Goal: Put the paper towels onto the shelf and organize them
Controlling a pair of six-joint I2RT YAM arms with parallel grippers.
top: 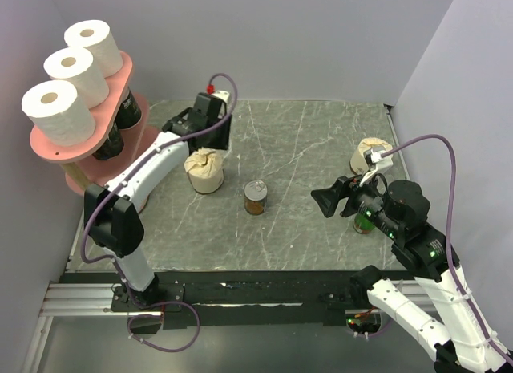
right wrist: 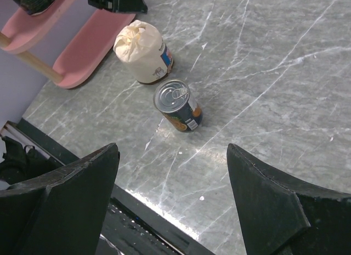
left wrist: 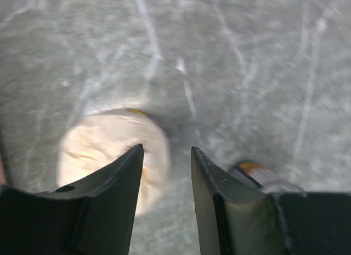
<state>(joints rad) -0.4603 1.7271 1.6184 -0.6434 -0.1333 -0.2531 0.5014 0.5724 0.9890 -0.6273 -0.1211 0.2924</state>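
The pink shelf (top: 54, 147) stands at the far left. Three white paper towels (top: 58, 110) sit on its top board, and two black-wrapped ones (top: 127, 110) on the board below. A cream-wrapped roll (top: 203, 171) stands on the table beside the shelf. My left gripper (left wrist: 167, 151) hangs above it, open a little, nothing between the fingers; the roll (left wrist: 104, 151) shows below the left finger. A second cream roll (top: 370, 155) stands at the right. My right gripper (right wrist: 173, 146) is open wide and empty, near the table's front.
A brown tin can (top: 256, 197) stands mid-table, also seen from the right wrist (right wrist: 176, 105). A green bottle (top: 365, 222) is partly hidden under the right arm. Grey walls close in the back and both sides. A black rail (top: 240, 285) runs along the near edge.
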